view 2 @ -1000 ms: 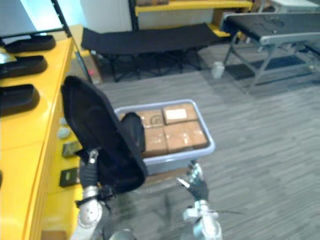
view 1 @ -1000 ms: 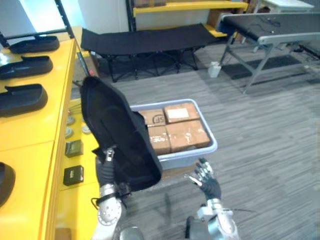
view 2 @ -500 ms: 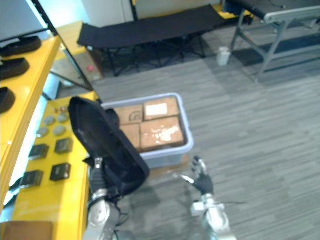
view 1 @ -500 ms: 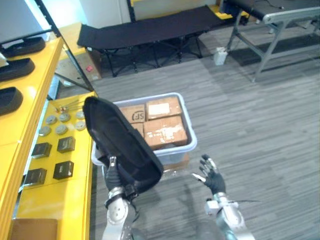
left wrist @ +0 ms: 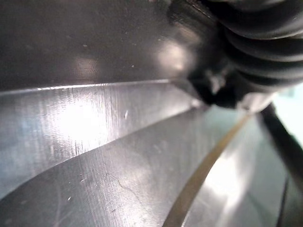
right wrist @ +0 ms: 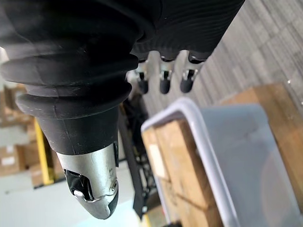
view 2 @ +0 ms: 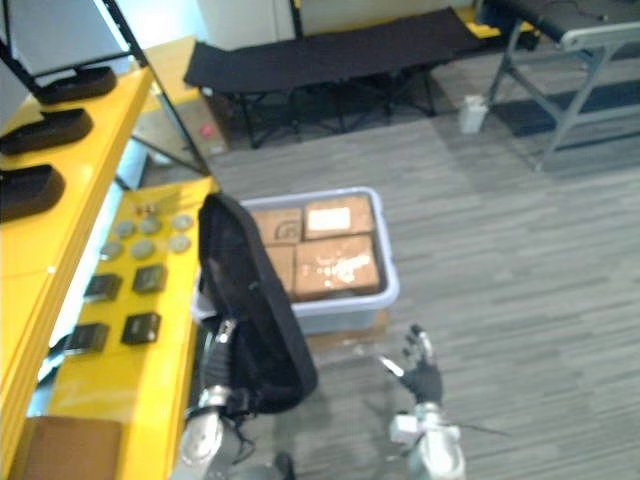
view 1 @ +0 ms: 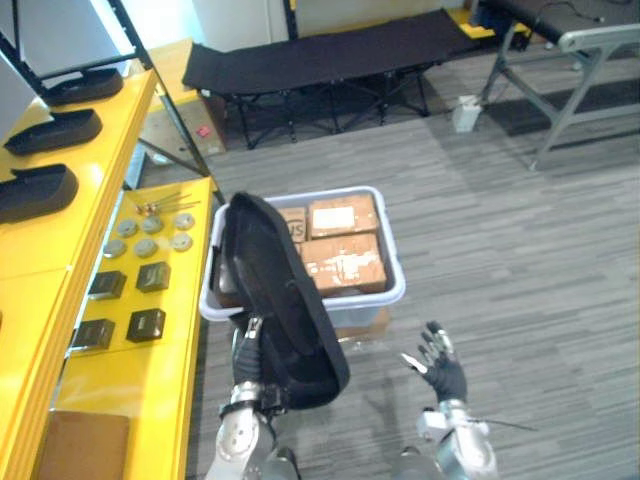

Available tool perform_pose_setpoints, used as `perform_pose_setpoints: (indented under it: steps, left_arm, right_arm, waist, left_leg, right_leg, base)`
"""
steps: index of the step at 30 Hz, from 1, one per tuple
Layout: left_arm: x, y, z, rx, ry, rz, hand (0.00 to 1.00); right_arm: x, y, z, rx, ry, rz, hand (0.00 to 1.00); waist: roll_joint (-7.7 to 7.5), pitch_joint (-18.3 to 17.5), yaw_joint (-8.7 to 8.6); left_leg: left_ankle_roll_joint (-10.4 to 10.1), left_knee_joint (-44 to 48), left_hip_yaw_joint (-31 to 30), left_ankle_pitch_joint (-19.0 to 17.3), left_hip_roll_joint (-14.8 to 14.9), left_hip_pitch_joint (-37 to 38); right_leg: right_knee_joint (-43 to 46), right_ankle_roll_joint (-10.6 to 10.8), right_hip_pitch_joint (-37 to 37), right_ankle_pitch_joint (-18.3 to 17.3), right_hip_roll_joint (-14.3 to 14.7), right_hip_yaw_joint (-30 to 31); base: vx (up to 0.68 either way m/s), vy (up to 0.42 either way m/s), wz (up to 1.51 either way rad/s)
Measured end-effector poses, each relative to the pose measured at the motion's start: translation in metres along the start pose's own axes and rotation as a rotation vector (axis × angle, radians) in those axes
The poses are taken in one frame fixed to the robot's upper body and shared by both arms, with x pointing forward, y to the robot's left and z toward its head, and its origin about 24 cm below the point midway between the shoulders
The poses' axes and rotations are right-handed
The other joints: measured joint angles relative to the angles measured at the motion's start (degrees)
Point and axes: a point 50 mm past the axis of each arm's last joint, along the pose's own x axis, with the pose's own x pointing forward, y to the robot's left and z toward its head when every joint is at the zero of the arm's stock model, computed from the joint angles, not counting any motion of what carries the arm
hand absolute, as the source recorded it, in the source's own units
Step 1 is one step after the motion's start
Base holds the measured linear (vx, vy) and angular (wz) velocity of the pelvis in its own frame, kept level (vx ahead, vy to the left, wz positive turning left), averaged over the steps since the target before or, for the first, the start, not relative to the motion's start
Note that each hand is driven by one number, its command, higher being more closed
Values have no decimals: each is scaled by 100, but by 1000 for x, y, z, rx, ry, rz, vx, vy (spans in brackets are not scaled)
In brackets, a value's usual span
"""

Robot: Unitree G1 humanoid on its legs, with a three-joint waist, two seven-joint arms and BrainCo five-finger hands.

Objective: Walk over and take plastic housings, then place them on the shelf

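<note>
Overhead, from the robot's head, grey striped floor [view 1: 520, 250] covers the scene from twelve to six o'clock. A long yellow shelf [view 1: 40, 260] runs down the nine o'clock side. A black folding cot [view 1: 330, 55] stands at twelve o'clock. At the centre sits a pale grey bin [view 1: 365, 310] packed with cardboard boxes [view 1: 340, 260].

In front of the bin's nine o'clock edge, a large black plastic housing [view 1: 280, 290] stands upright in the air. The left hand [view 1: 247, 350] is grasping it from below at seven o'clock, one silver digit lying against its inner face.

Three more black housings [view 1: 40, 190] lie on the shelf's upper level at ten o'clock.

The right hand [view 1: 445, 372] hovers at five o'clock above the floor, released, with fingers [right wrist: 163, 85] straight and spread, holding nothing.

Small black blocks [view 1: 145, 325] and round grey discs [view 1: 147, 247] lie on the shelf's lower level around nine o'clock.
</note>
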Motion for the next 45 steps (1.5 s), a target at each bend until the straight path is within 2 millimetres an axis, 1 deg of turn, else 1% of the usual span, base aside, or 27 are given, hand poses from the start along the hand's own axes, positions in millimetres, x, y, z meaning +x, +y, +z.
perform_pose_setpoints:
  steps: [4, 5, 6, 8, 11, 12, 15, 17, 19, 21, 23, 25, 26, 28, 30, 31, 32, 33, 34, 35, 36, 37, 38, 39, 40, 42, 45]
  left_arm:
    - [4, 11, 9, 39, -44, 102, 100]
    - [4, 21, 18, 36, -83, 172, 100]
    - [5, 23, 20, 36, -92, 184, 100]
    - [6, 44, 43, 78, -206, 314, 100]
    - [4, 54, 58, 82, -289, 388, 100]
    - [4, 58, 66, 86, -330, 420, 100]
    - [2, 66, 79, 106, -394, 455, 100]
    - [1, 73, 82, 114, -406, 479, 100]
    - [-3, 85, 84, 122, -413, 538, 100]
    - [-8, 94, 84, 127, -410, 578, 100]
    - [-13, 99, 83, 136, -408, 597, 100]
    - [-14, 99, 81, 136, -400, 606, 100]
    - [-17, 98, 78, 130, -388, 619, 100]
    - [-18, 96, 75, 112, -384, 635, 100]
    - [-18, 95, 76, 102, -391, 647, 100]
    - [-18, 95, 75, 98, -389, 655, 100]
    - [-19, 94, 72, 88, -380, 659, 100]
    - [-20, 92, 69, 73, -368, 664, 100]
    - [-20, 90, 68, 67, -362, 658, 100]
    - [-20, 89, 68, 68, -361, 654, 100]
    - [-19, 88, 68, 72, -359, 635, 100]
    - [-19, 87, 67, 72, -356, 628, 100]
    - [-19, 87, 67, 74, -354, 621, 100]
    - [-20, 88, 66, 77, -348, 615, 100]
    - [-21, 89, 65, 73, -343, 616, 100]
    - [-25, 90, 63, 78, -329, 624, 100]
    - [-27, 91, 60, 83, -315, 621, 100]
  right_arm:
    - [3, 1, 4, 5, -28, 2, 0]
    - [4, 2, 6, 8, -39, 5, 0]
    - [5, 2, 6, 8, -41, 6, 0]
    - [13, 6, 15, 14, -92, 23, 0]
    - [23, 11, 25, 16, -133, 42, 0]
    - [27, 13, 30, 13, -155, 54, 0]
    - [33, 16, 36, 14, -180, 64, 0]
    - [34, 16, 38, 13, -186, 65, 0]
    - [36, 20, 40, 19, -195, 74, 0]
    - [37, 23, 41, 17, -200, 84, 0]
    - [39, 25, 43, 5, -212, 97, 0]
    - [43, 27, 45, 3, -219, 106, 0]
    - [47, 29, 45, -5, -217, 121, 0]
    - [51, 30, 46, -9, -216, 123, 0]
    - [52, 34, 47, -9, -221, 136, 0]
    - [52, 36, 46, -14, -218, 147, 0]
    - [51, 34, 44, -20, -209, 150, 0]
    - [48, 30, 38, -30, -181, 144, 0]
    - [44, 25, 32, -43, -154, 135, 0]
    - [43, 23, 31, -45, -148, 133, 0]
    - [39, 18, 26, -51, -126, 131, 0]
    - [38, 16, 24, -53, -115, 122, 0]
    - [37, 14, 23, -54, -109, 118, 0]
    - [35, 12, 21, -55, -97, 110, 0]
    - [35, 12, 22, -56, -102, 118, 0]
    - [36, 17, 23, -62, -115, 135, 0]
    - [36, 21, 24, -65, -134, 142, 0]
  waist:
    - [-83, -43, 101]
    - [-111, -51, 114]
    - [-113, -49, 112]
    - [-114, -47, 191]
    - [-116, -36, 300]
    - [-114, -40, 318]
    - [-87, -29, 395]
    - [-90, -27, 446]
    - [-97, -23, 491]
    - [-109, -27, 553]
    - [-224, -62, 681]
    - [-209, -33, 744]
    - [-185, 10, 756]
    - [-149, 34, 755]
    - [-145, 109, 756]
    - [-132, 192, 756]
    - [-56, 239, 729]
    - [6, 258, 720]
    - [26, 258, 714]
    - [25, 260, 710]
    - [-7, 283, 634]
    - [4, 293, 584]
    - [30, 311, 587]
    - [54, 325, 649]
    - [78, 312, 745]
    - [15, 347, 768]
    - [-85, 406, 768]
  left_leg:
    - [47, -31, -27, 0, -44, 21]
    - [57, -52, -113, 7, -64, 13]
    - [61, -52, -143, 10, -69, 10]
    - [65, -81, -333, 70, -107, -79]
    - [73, -158, -551, 154, -160, -111]
    - [90, -175, -798, 199, -205, -204]
    - [158, -367, -1483, 429, -327, -287]
    - [161, -543, -1915, 607, -388, -287]
    - [168, -738, -2471, 798, -473, -279]
    - [159, -765, -2730, 862, -547, -314]
    - [35, -733, -2936, 974, -616, -430]
    - [-6, -710, -2975, 1003, -617, -483]
    - [-44, -697, -2970, 1026, -611, -489]
    - [-70, -635, -2942, 1042, -566, -541]
    - [-135, -613, -2884, 1081, -484, -585]
    - [-157, -570, -2833, 1092, -427, -585]
    - [-155, -518, -2838, 1092, -377, -585]
    - [-99, -448, -2802, 1057, -312, -587]
    - [145, -432, -2689, 1029, -272, -600]
    - [230, -431, -2633, 1018, -259, -614]
    - [471, -353, -2153, 1029, -142, -749]
    - [506, -180, -1813, 1109, -74, -913]
    - [535, -127, -1678, 1223, -40, -939]
    - [383, -72, -1550, 1378, -60, -967]
    - [345, -104, -1519, 1411, -146, -973]
    - [229, -234, -1511, 1490, -251, -962]
    - [226, -449, -1428, 1553, -338, -860]
  right_leg:
    - [-124, -66, 83, 153, -13, -32]
    - [-188, -66, 161, 153, -18, -109]
    - [-199, -65, 182, 153, -20, -145]
    - [-273, -66, 260, 152, -27, -342]
    - [-279, -67, 350, 152, -46, -519]
    - [-255, -83, 431, 142, -55, -669]
    - [134, -152, 487, 101, -58, -600]
    - [503, -246, 489, 45, -56, -527]
    - [988, -351, 478, -32, -16, -240]
    - [1129, -506, 507, -206, -4, -142]
    - [993, -488, 627, -420, 18, -167]
    - [838, -421, 696, -509, 43, -188]
    - [588, -325, 851, -604, 74, -196]
    - [270, -325, 980, -702, 153, -197]
    - [138, -246, 990, -907, 219, -185]
    - [139, -77, 989, -1033, 246, -179]
    - [171, -116, 988, -1053, 310, -182]
    - [260, -185, 996, -1149, 382, -211]
    - [303, -226, 1050, -1184, 403, -337]
    - [302, -229, 1073, -1186, 407, -375]
    - [250, -231, 1205, -1181, 406, -689]
    - [257, -155, 1285, -1135, 392, -929]
    - [254, -152, 1340, -1136, 391, -993]
    - [231, -124, 1411, -1133, 349, -1070]
    - [204, -100, 1422, -1125, 273, -1086]
    - [185, -61, 1426, -1136, 187, -1100]
    - [163, -77, 1439, -1168, 96, -1044]
  base:
    - [-29, 49, 4]
    - [-18, 9, 19]
    - [-31, -13, 29]
    - [-41, -21, 38]
    - [-26, -8, 46]
    - [-27, 11, 96]
    - [-4, 46, 121]
    - [6, 11, 135]
    - [24, -44, 125]
    - [42, -90, 83]
    - [34, -139, 59]
    - [0, -134, 13]
    - [-17, -101, -4]
    - [-79, -141, -13]
    - [-131, -150, -23]
    - [-131, -119, -15]
    - [-188, -128, -6]
    - [-176, -99, 21]
    - [-157, -82, 24]
    - [-103, -79, 72]
    - [-60, -68, 103]
    - [-38, -53, 112]
    - [4, -6, 76]
    - [34, 78, 37]
    - [38, 97, 25]
    - [15, 96, 19]
    - [-26, 57, 6]
